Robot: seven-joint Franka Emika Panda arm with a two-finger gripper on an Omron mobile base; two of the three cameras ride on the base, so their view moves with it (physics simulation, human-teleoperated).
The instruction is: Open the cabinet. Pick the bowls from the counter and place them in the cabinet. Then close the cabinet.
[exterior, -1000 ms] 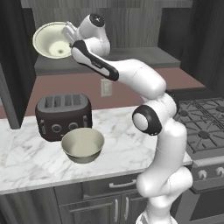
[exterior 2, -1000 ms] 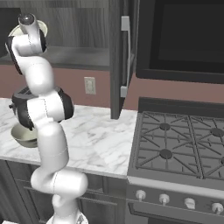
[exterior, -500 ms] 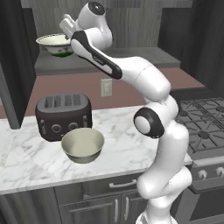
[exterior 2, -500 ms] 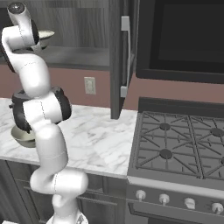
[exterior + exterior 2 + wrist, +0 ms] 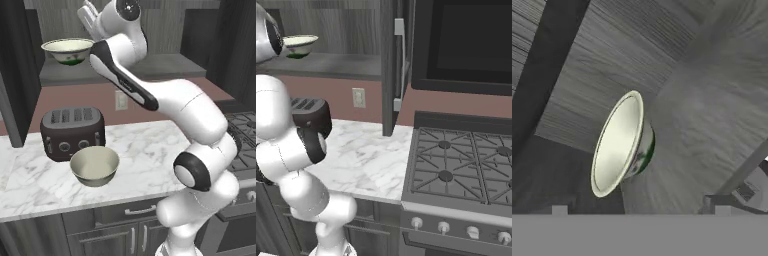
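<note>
The cabinet (image 5: 165,30) stands open above the counter (image 5: 145,150). On the counter, just in front of the toaster (image 5: 72,131), sits the larger bowl (image 5: 94,166). The smaller bowl (image 5: 68,51) with the green mark rests upright on the cabinet shelf. The gripper (image 5: 89,17) is right of that bowl, its fingers spread wide and clear of it.

The cabinet (image 5: 165,67) at the top of the left base view has dark grey, matt wood grain, streaked along its shelf and back wall. The small bowl (image 5: 68,50) looks glazed — cream inside, whitish outside with a green mark. The larger bowl (image 5: 94,165) seems smooth and softly satin. The counter (image 5: 145,150) is polished white marble, grey-veined. The toaster (image 5: 73,131) is dark, faintly glossy.
</note>
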